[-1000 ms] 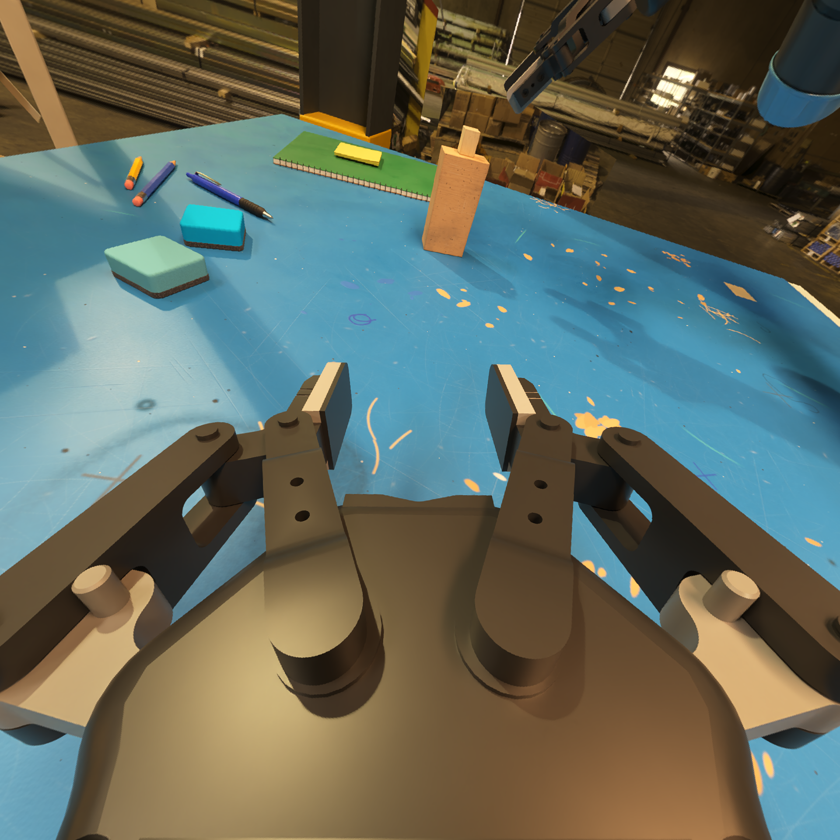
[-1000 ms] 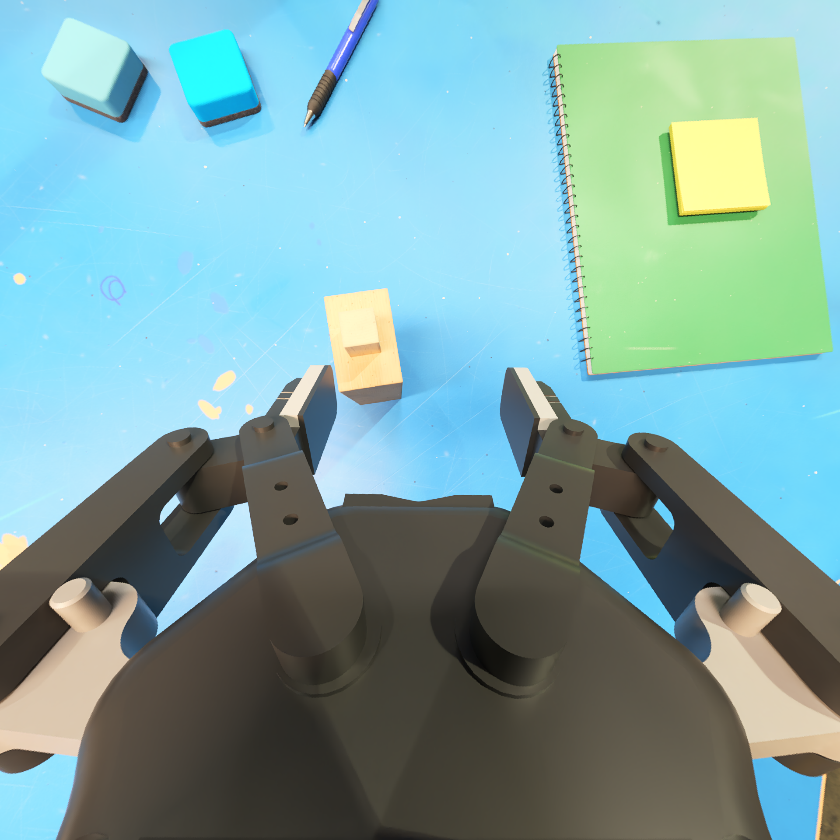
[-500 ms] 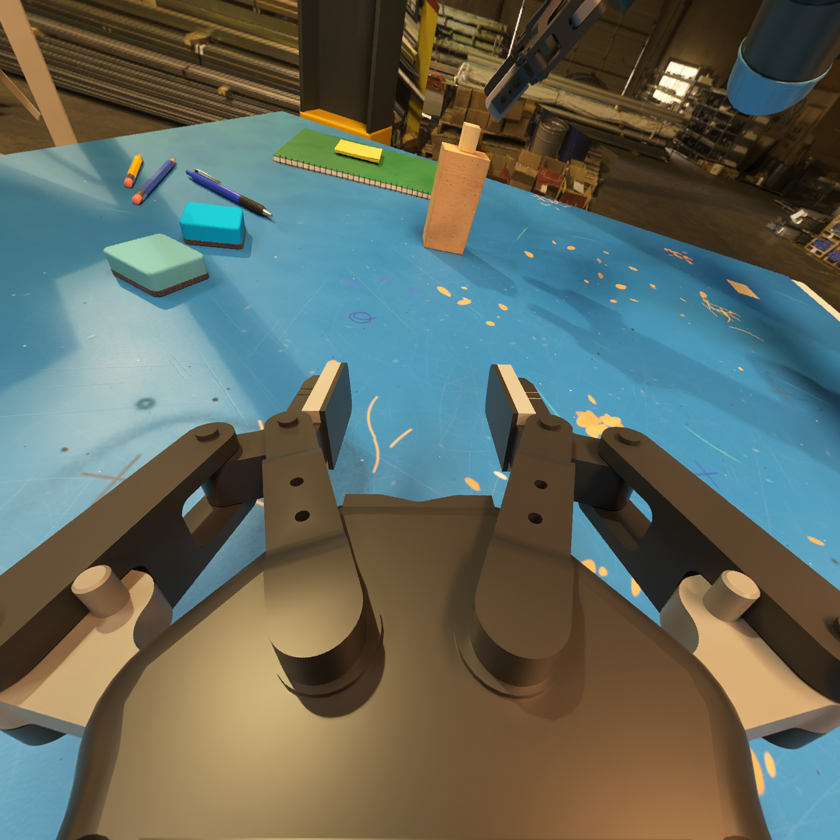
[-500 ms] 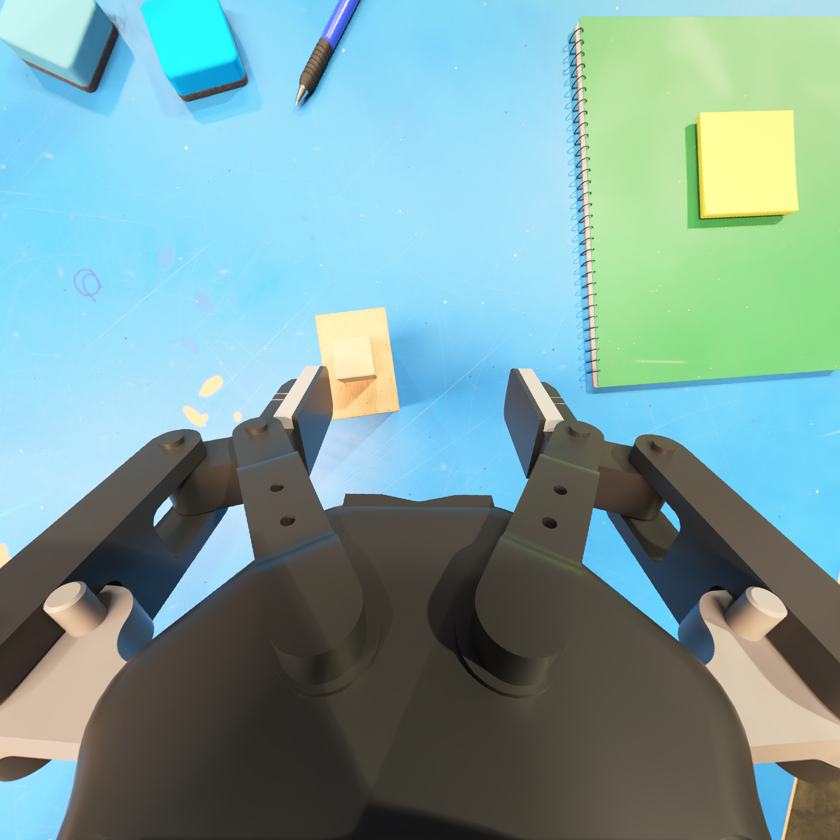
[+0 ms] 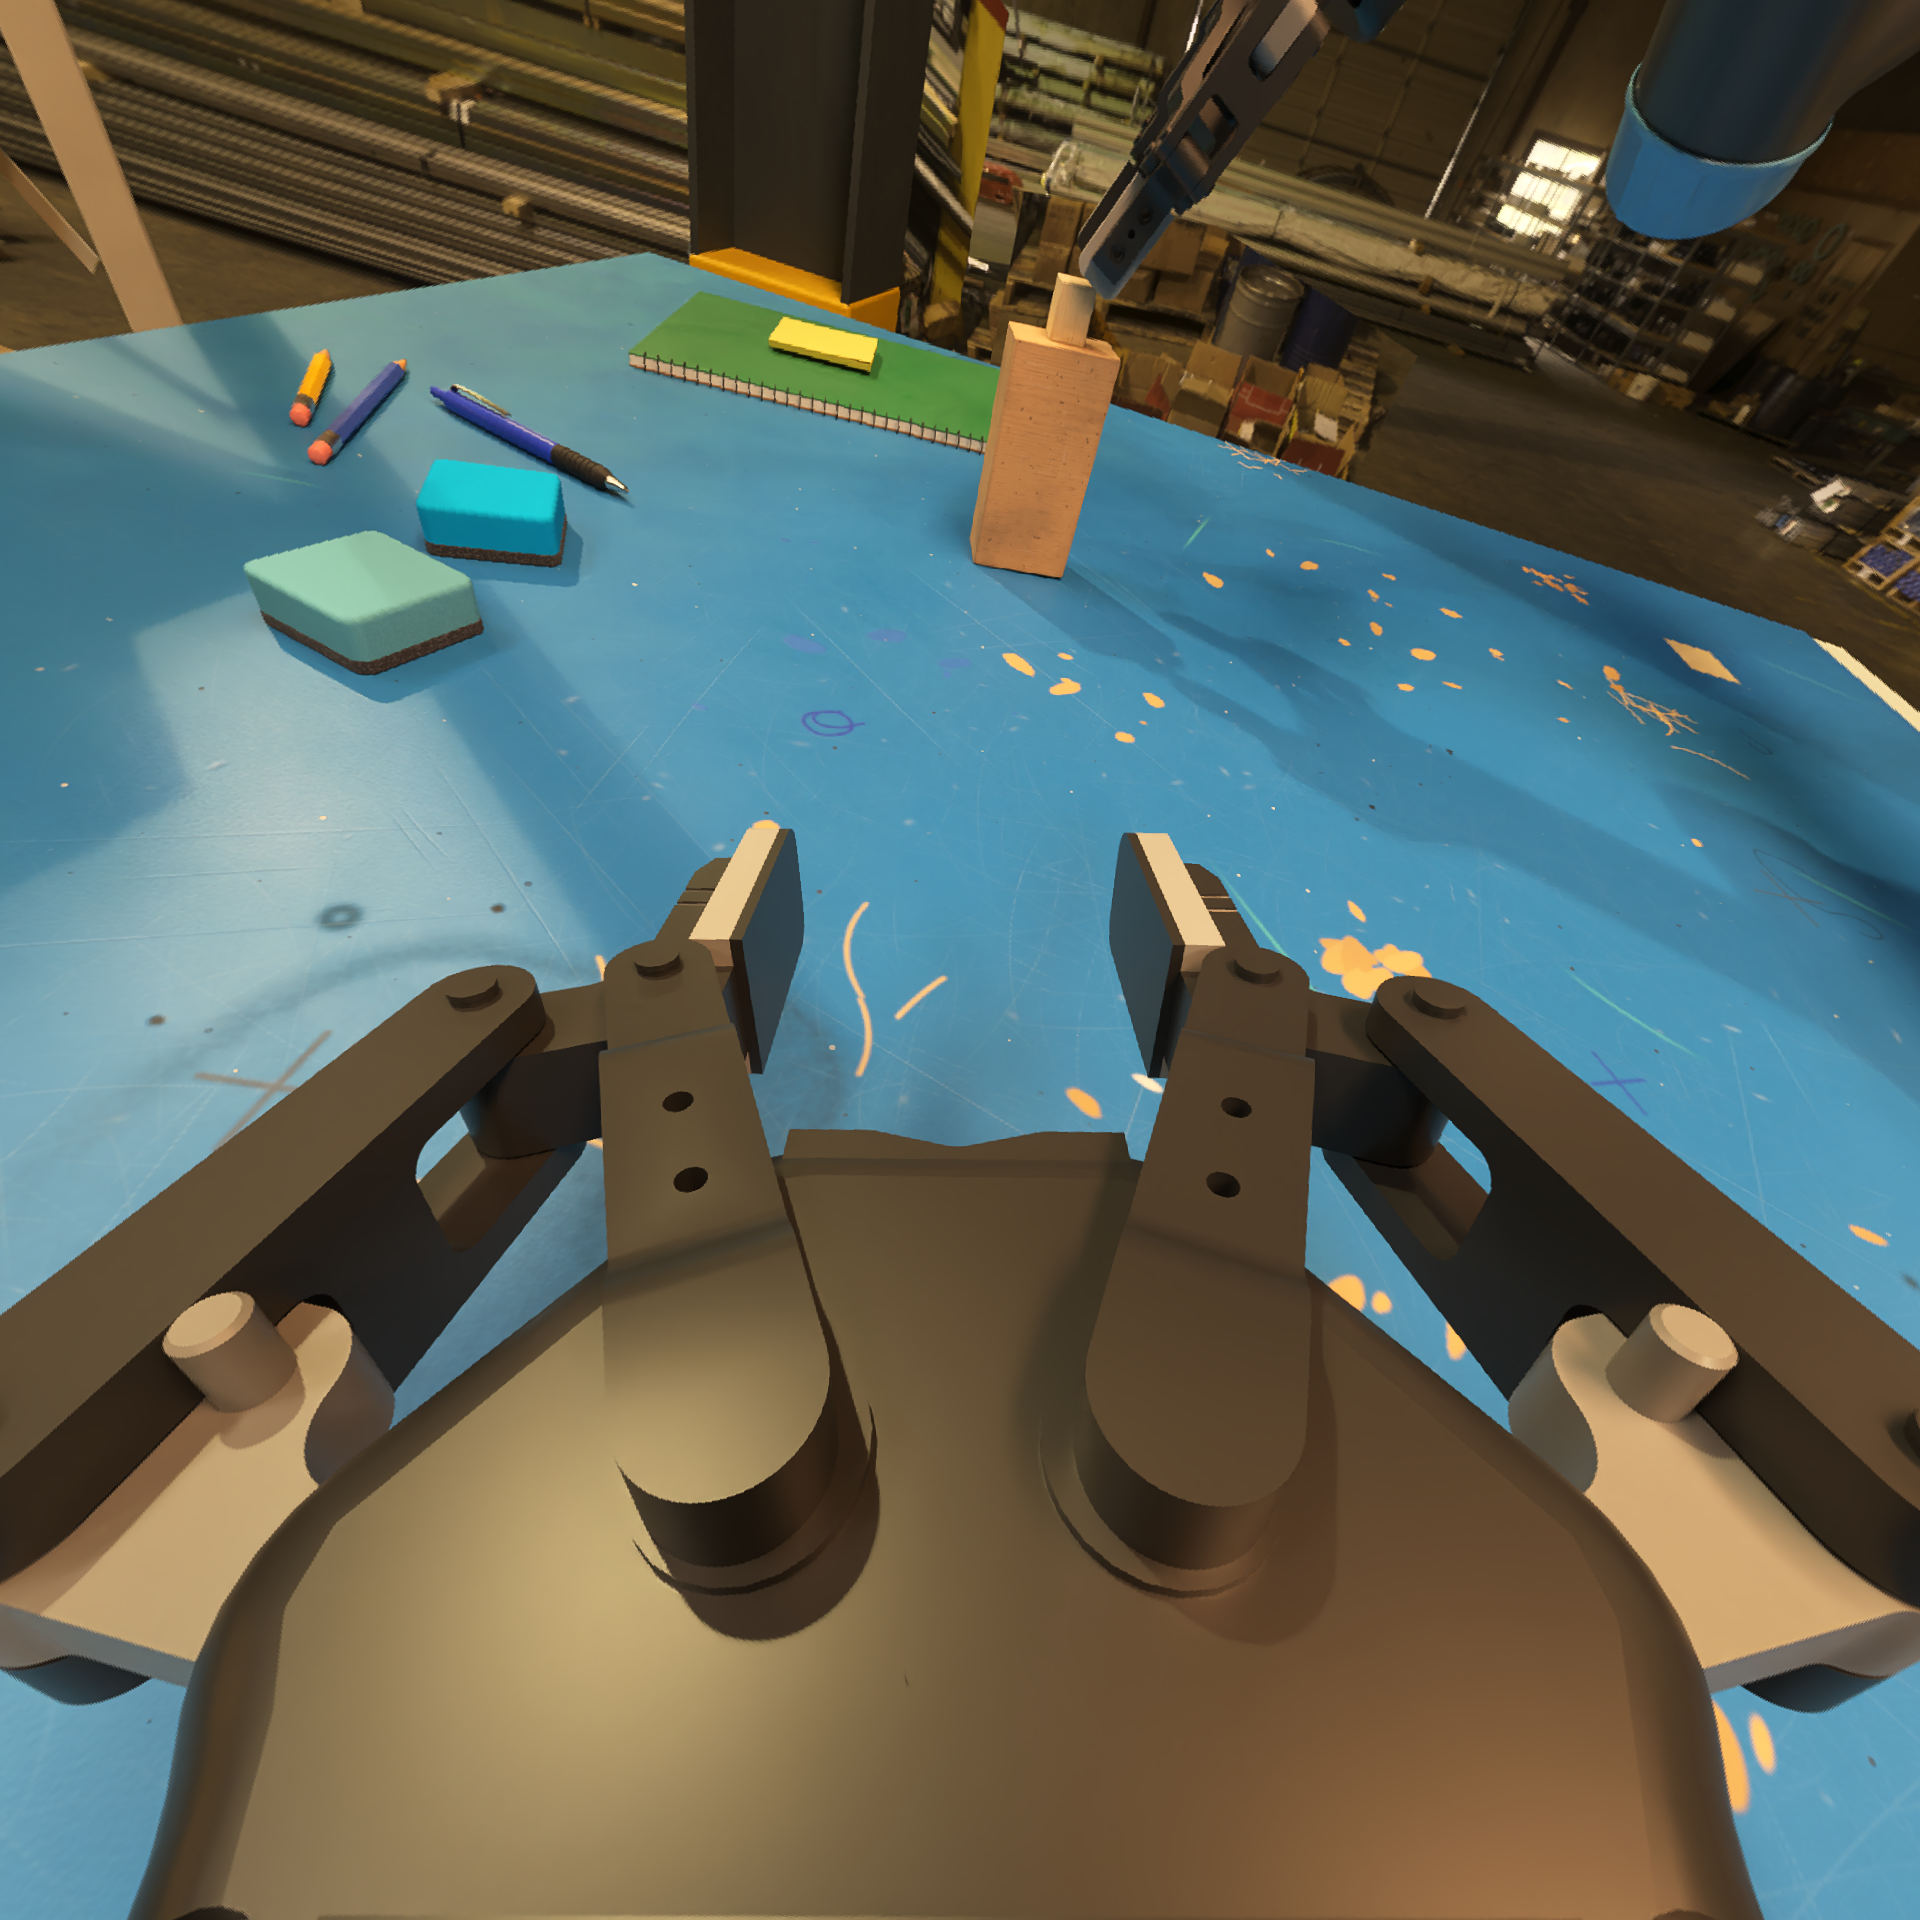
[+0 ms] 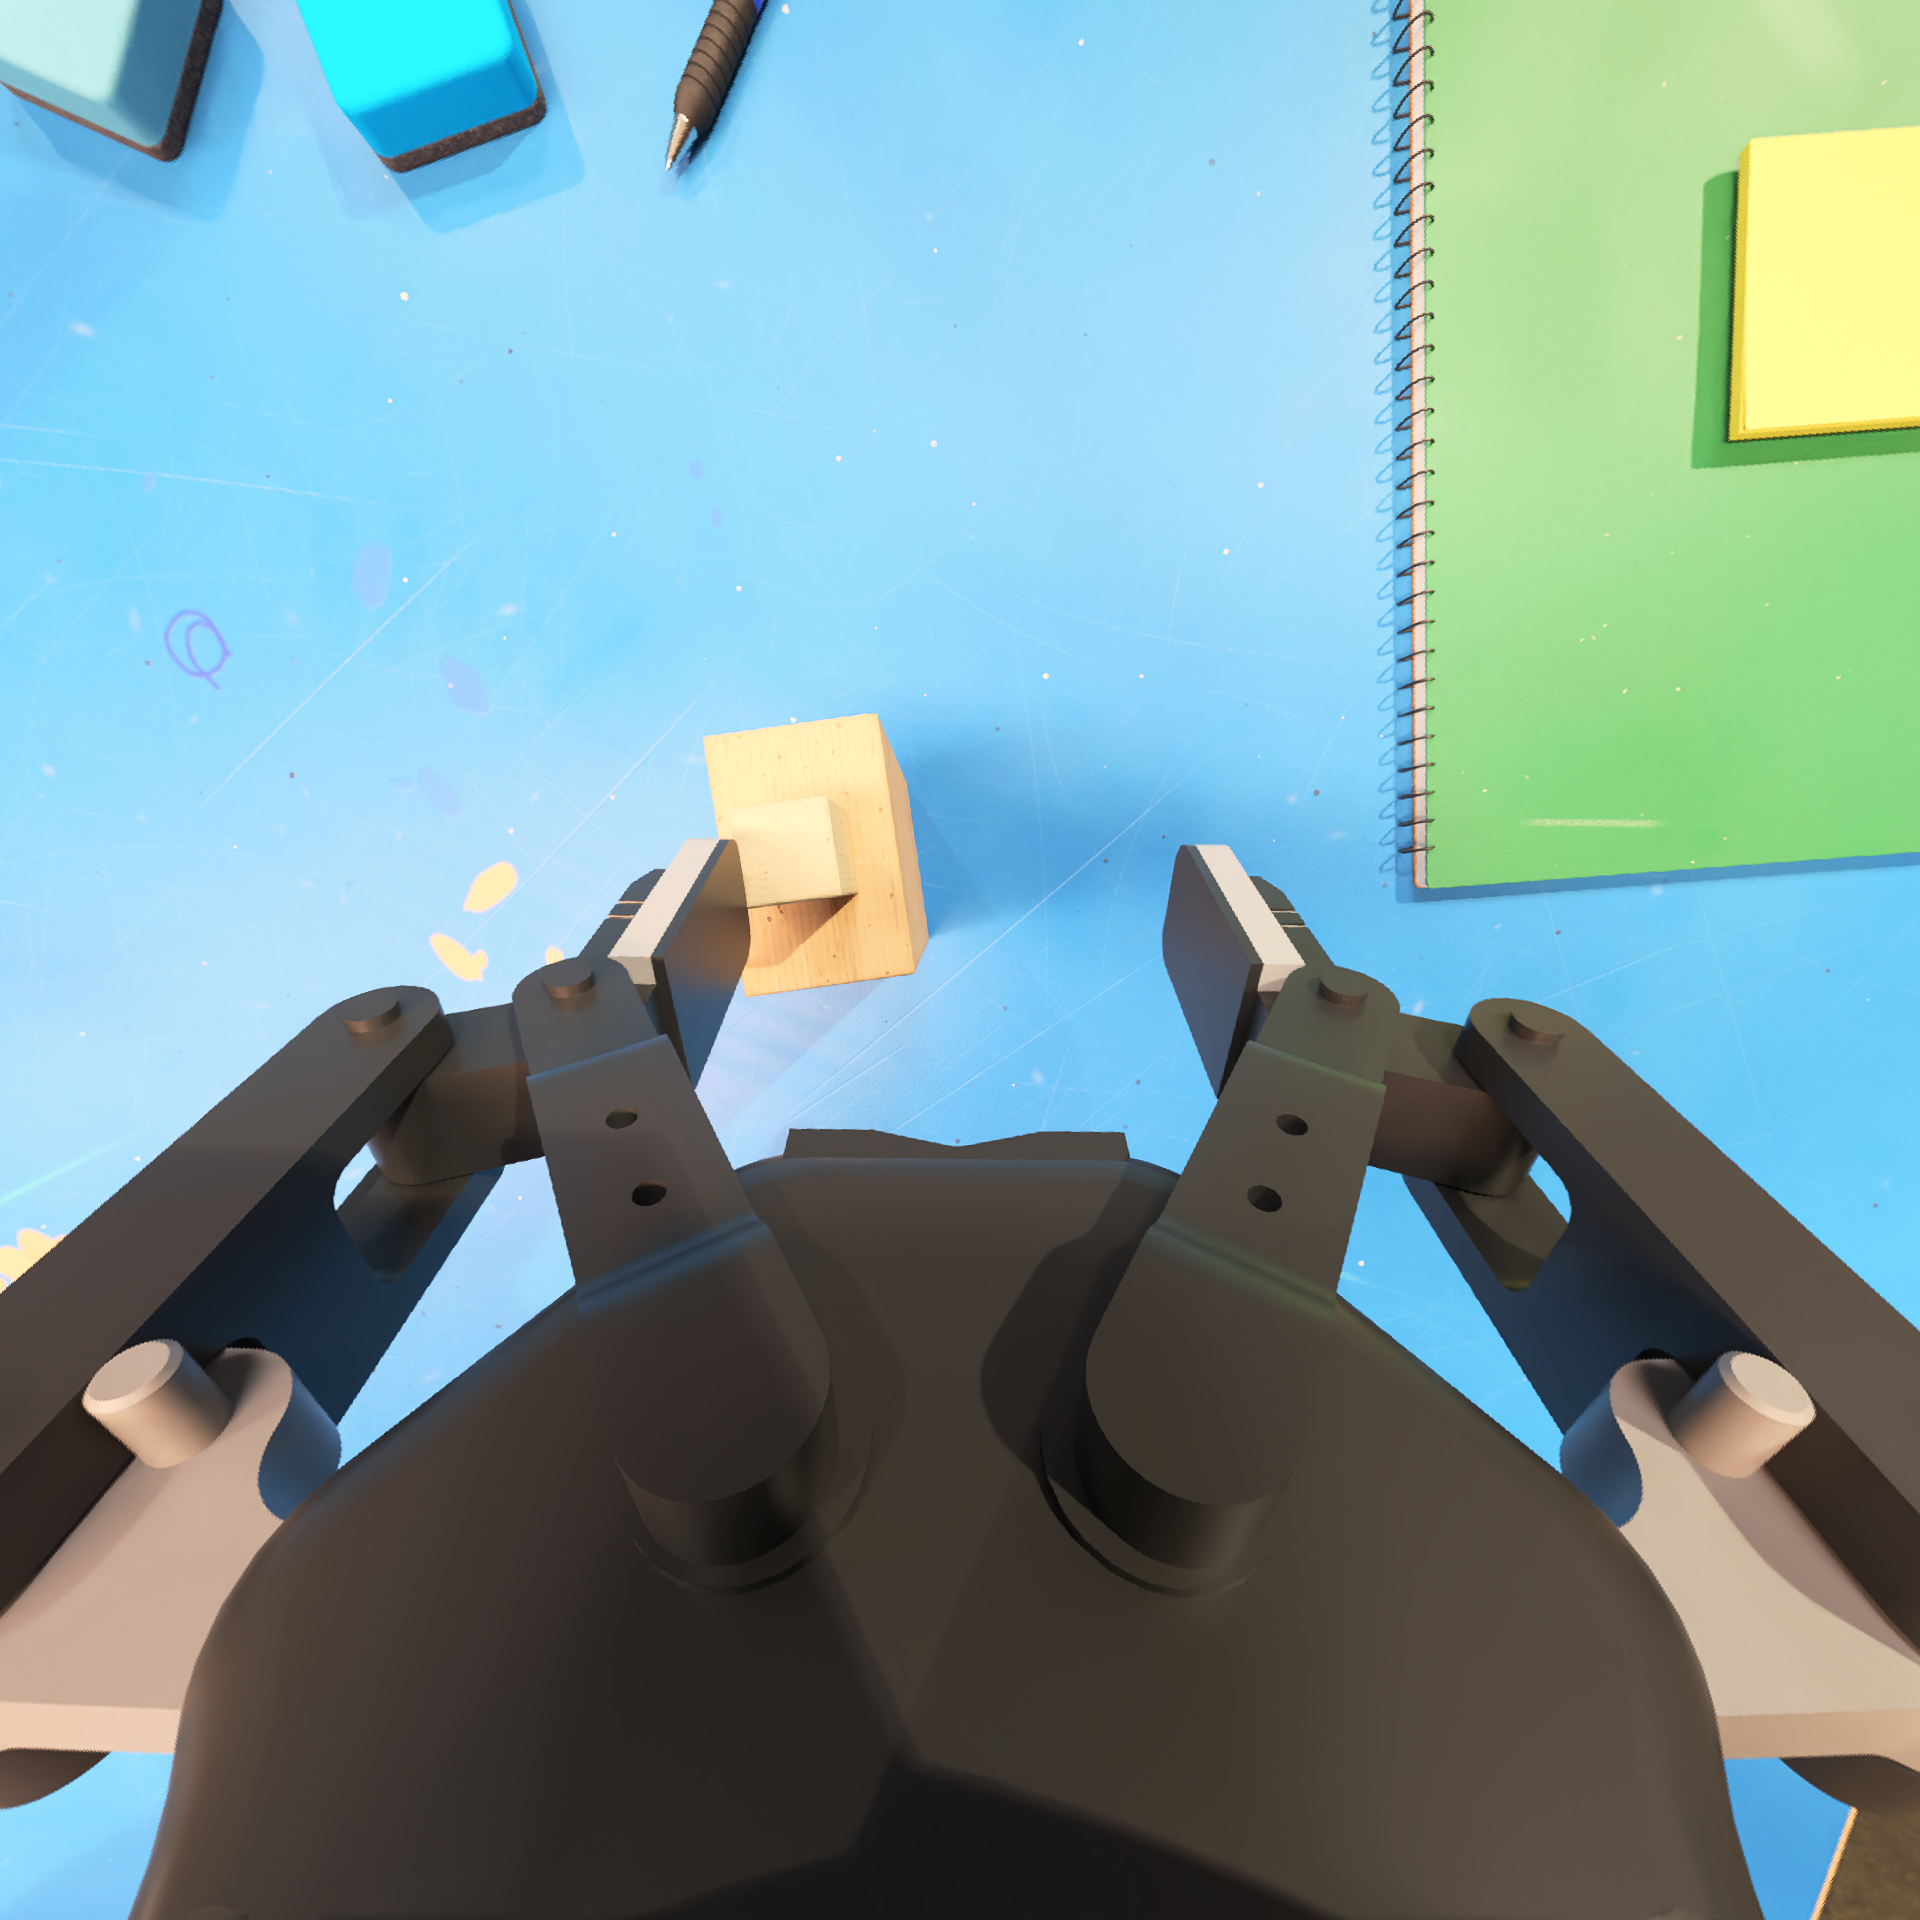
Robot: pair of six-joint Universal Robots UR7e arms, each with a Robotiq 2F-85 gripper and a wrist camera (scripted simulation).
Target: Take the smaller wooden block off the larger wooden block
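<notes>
A tall larger wooden block point(image 5: 1042, 457) stands upright on the blue table, with a smaller pale wooden block point(image 5: 1070, 309) on its top. From above in the right wrist view, the smaller block point(image 6: 792, 852) sits on the larger block point(image 6: 842, 769). My right gripper point(image 6: 951, 914) is open above them, its left finger point(image 6: 681, 914) right beside the smaller block; the block lies left of the gap's middle. In the left wrist view the right gripper point(image 5: 1117, 249) hangs just above the smaller block. My left gripper point(image 5: 956, 925) is open and empty, low over the table, well short of the blocks.
A green spiral notebook point(image 5: 821, 374) point(image 6: 1662, 520) with a yellow pad point(image 5: 824, 341) point(image 6: 1829, 281) lies behind the blocks. Two erasers point(image 5: 490, 509) point(image 5: 364, 597), a blue pen point(image 5: 525, 436) and two pencils point(image 5: 353, 410) lie at the left. The table's edge point(image 5: 1860, 665) is at the right.
The right gripper has come down and moved closer to the stacked blocks, its left finger now next to the smaller block. The left gripper has not moved.
</notes>
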